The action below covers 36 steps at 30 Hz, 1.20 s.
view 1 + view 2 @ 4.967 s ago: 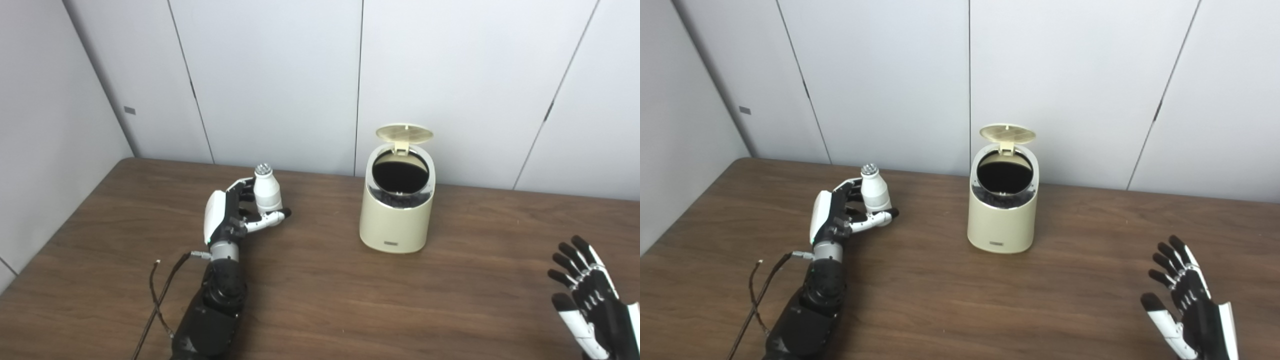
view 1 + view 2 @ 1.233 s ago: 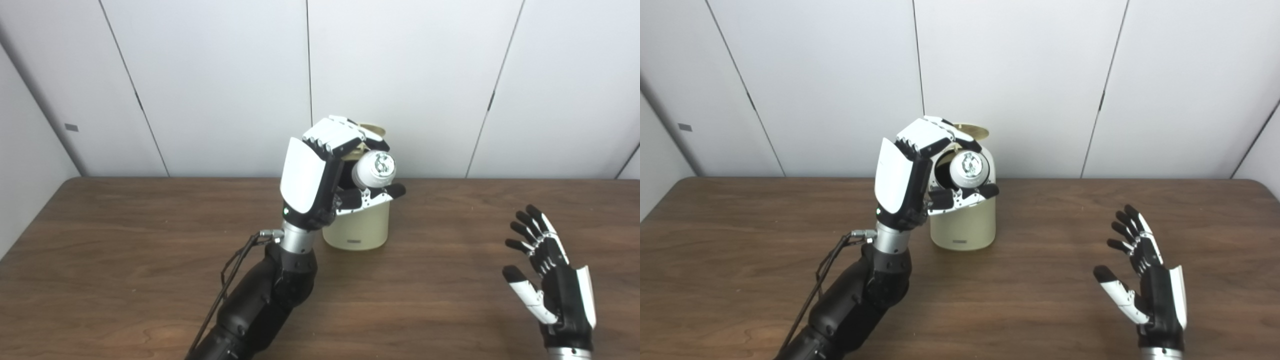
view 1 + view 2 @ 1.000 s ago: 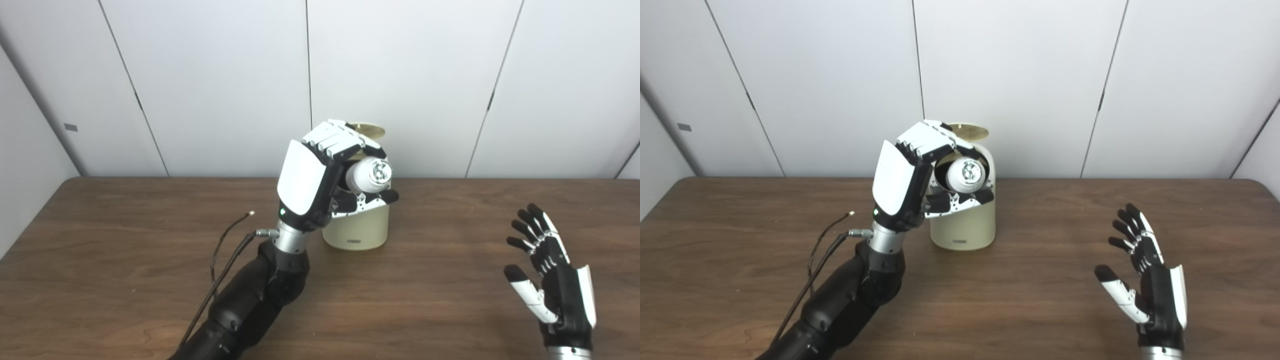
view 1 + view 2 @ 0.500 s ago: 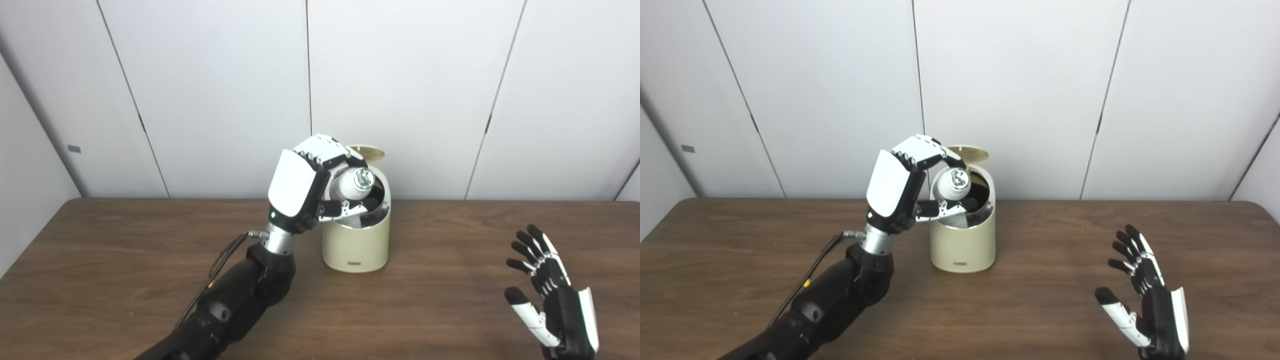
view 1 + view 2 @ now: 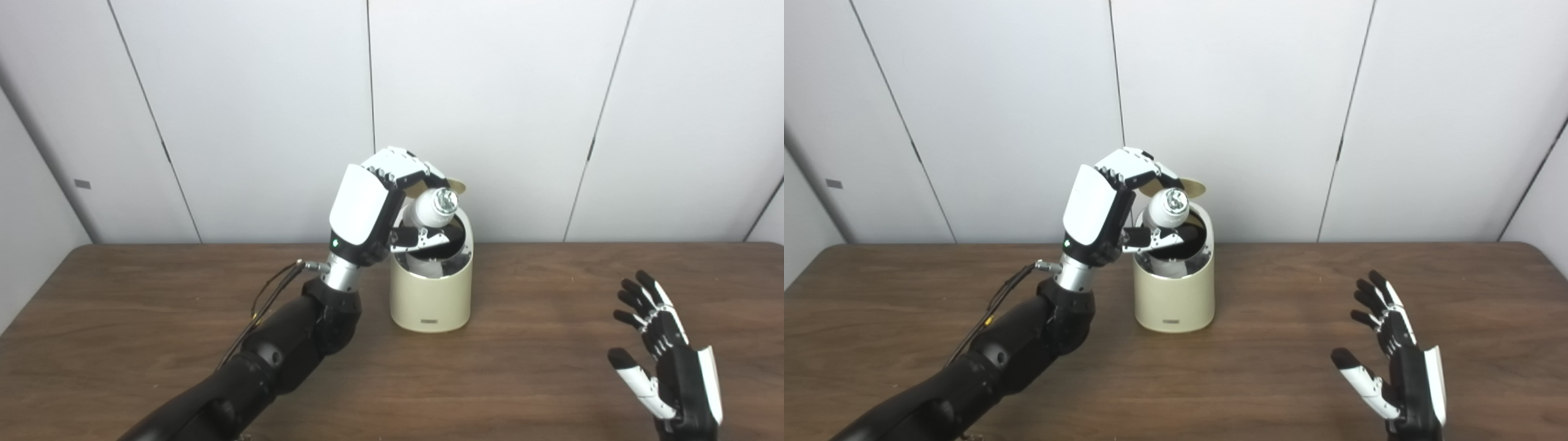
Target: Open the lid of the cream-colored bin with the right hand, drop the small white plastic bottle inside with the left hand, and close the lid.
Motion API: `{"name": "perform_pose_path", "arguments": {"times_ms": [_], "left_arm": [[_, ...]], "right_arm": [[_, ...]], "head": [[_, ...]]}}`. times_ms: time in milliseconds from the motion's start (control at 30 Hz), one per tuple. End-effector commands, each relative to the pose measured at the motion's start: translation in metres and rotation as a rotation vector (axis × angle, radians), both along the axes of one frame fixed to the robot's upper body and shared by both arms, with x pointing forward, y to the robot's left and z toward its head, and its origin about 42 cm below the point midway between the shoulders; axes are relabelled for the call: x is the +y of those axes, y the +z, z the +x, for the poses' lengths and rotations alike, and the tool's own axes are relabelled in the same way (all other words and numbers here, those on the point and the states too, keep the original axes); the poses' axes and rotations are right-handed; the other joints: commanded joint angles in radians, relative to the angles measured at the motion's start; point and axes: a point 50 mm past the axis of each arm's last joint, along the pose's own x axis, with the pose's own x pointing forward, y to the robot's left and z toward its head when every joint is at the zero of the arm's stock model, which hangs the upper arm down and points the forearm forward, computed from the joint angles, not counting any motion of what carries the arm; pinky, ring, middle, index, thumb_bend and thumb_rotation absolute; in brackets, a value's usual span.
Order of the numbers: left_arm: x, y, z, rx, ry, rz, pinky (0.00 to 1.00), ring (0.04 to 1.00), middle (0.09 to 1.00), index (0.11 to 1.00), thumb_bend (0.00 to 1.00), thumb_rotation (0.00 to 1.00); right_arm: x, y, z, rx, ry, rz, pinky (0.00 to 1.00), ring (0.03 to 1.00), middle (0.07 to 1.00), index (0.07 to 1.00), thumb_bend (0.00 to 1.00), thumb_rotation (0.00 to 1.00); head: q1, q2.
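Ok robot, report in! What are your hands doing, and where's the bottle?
Left hand shut on small white bottle, over the open bin. Right hand open, off to the side. Lid up. Nothing blocking the opening.

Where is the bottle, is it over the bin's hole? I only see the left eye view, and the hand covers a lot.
Observer: In the right eye view the small white bottle, held in the left hand, hangs over the left part of the mouth of the bin. The dark opening shows to the bottle's right.
Operator: Does the table stop somewhere past my picture's right edge?
Observer: Yes. The right eye view shows the far right corner of the table, which your view cuts off.
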Motion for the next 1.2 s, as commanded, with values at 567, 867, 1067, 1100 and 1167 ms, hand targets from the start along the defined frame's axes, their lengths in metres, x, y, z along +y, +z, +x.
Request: {"name": "perform_pose_path", "arguments": {"times_ms": [567, 867, 1067, 1100, 1167], "left_arm": [[-0.009, 0.020, 0.012, 0.065, -0.021, -0.122, 0.63, 0.537, 0.480, 0.432, 0.50, 0.00], [-0.006, 0.007, 0.011, 0.146, -0.009, -0.164, 0.62, 0.537, 0.487, 0.428, 0.50, 0.00], [-0.003, 0.001, 0.010, 0.179, -0.007, -0.170, 0.61, 0.537, 0.488, 0.430, 0.50, 0.00], [-0.003, 0.000, 0.010, 0.184, -0.007, -0.171, 0.61, 0.536, 0.483, 0.434, 0.50, 0.00], [-0.002, -0.002, 0.010, 0.196, -0.006, -0.169, 0.61, 0.536, 0.481, 0.436, 0.50, 0.00]], "right_arm": [[0.035, -0.031, -0.020, 0.082, 0.013, 0.059, 0.75, 0.843, 0.861, 0.901, 0.82, 0.72], [0.036, -0.030, -0.020, 0.078, 0.017, 0.064, 0.76, 0.846, 0.865, 0.900, 0.84, 0.71], [0.035, -0.030, -0.021, 0.080, 0.017, 0.061, 0.76, 0.847, 0.868, 0.902, 0.82, 0.71], [0.035, -0.030, -0.021, 0.081, 0.017, 0.061, 0.75, 0.846, 0.868, 0.902, 0.82, 0.71], [0.035, -0.030, -0.021, 0.083, 0.016, 0.061, 0.75, 0.847, 0.868, 0.902, 0.82, 0.71]], "head": [[-0.023, 0.019], [-0.024, 0.026], [-0.023, 0.028], [-0.023, 0.028], [-0.023, 0.028]]}}
